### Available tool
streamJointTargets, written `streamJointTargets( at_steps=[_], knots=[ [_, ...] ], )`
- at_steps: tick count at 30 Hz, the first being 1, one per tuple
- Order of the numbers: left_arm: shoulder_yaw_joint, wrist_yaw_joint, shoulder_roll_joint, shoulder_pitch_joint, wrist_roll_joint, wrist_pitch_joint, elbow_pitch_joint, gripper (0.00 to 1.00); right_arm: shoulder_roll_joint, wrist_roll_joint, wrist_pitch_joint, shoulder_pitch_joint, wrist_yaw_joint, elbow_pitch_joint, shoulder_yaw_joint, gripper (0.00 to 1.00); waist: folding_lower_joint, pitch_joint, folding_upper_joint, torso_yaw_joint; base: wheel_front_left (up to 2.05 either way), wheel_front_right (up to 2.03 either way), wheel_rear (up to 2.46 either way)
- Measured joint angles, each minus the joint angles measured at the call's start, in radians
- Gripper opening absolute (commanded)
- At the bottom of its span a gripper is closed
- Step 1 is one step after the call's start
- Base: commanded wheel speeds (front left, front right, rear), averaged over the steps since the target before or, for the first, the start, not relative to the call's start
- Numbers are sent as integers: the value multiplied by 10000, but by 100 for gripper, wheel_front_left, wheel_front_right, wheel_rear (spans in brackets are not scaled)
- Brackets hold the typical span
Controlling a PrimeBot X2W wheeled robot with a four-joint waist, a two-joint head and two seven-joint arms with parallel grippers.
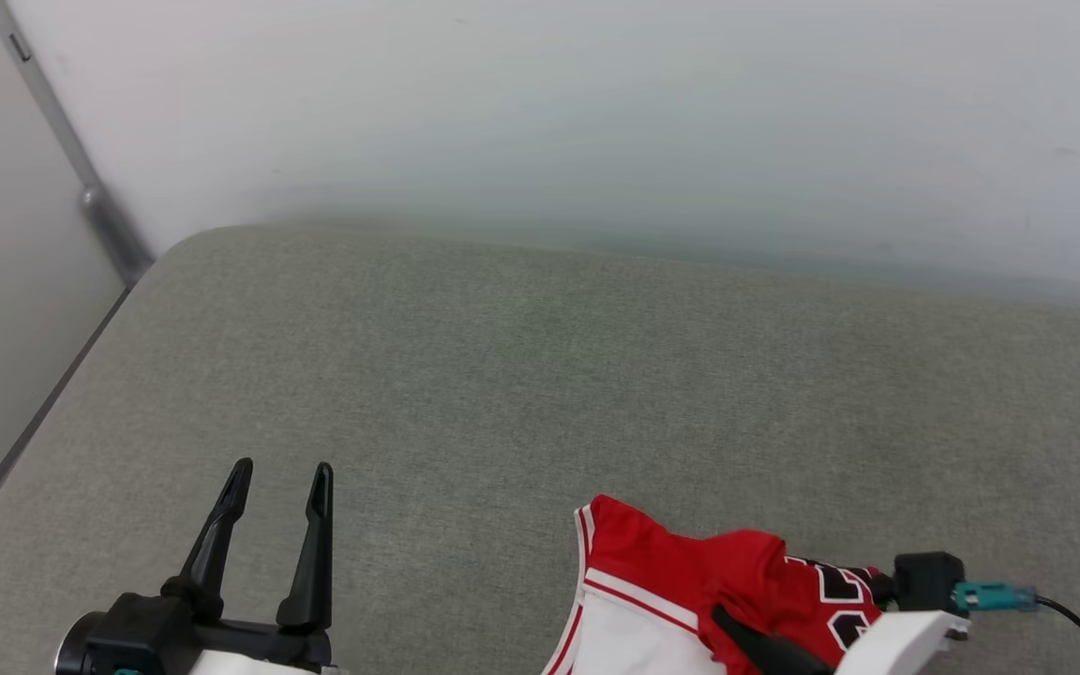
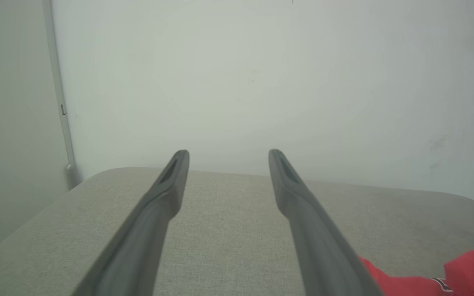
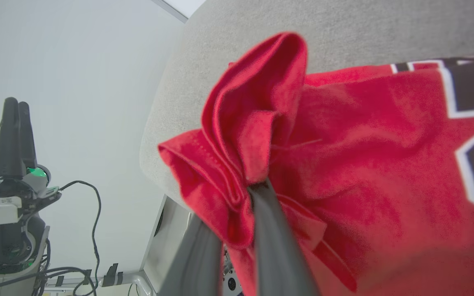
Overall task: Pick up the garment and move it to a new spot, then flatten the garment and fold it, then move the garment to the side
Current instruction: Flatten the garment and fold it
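While the garment (image 1: 681, 586) is bunched at the near right edge of the grey cushion (image 1: 540, 375), the right gripper (image 3: 253, 187) is clamped on a red fold (folding step, I judge). Well apart, the left gripper (image 1: 281, 471) hangs spread and empty. Next move calls for laying the fold down on the garment and letting go.

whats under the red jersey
The garment rests over the grey padded surface, which shows beyond and beside it. Whatever sits directly beneath the cloth is covered. The right gripper pinches a bunched fold.
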Motion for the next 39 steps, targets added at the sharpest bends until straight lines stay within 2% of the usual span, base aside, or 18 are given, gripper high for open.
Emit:
streamJointTargets(
  at_steps=[7,13,14,15,22,27,30,33,36,39],
  knots=[
    [-61,0,58,-5,-23,0,46,100,2,704,-1306,-1370,2,1818,959,0,0,36,0,378,0,0,0],
    [-94,0,100,-72,-27,0,61,100,4,784,-2033,-2291,2,3678,1603,0,0,79,0,632,0,0,0],
    [-84,0,102,-72,-29,0,63,100,6,750,-2203,-2390,0,3937,1705,33,0,82,0,654,0,0,0],
    [-75,0,105,-72,-29,0,73,100,-2,679,-2362,-2492,0,4140,1852,100,0,88,0,668,0,0,0],
    [-2,0,88,-47,-27,0,136,100,17,1576,-2533,-2905,2,4242,3423,100,0,58,0,575,0,0,0],
    [19,0,59,-31,-23,0,123,100,15,1499,-2658,-3135,0,4010,3298,100,0,-16,0,330,0,0,0],
    [40,0,65,-12,-25,0,107,100,17,562,-2656,-3401,2,3799,2713,100,0,-50,0,128,0,0,0],
    [52,0,65,-14,-29,0,82,100,-29,-1402,-2525,-3585,2,3432,1779,100,0,-60,0,-101,0,0,0],
    [10,0,50,-34,-33,0,63,100,-401,-3227,-2383,-3591,0,2596,1030,100,0,-38,0,-327,0,0,0],
    [0,0,48,-148,-98,0,84,100,-913,-4422,-2546,-3437,2,1758,257,100,0,1,0,-528,0,0,0]
  ],
)
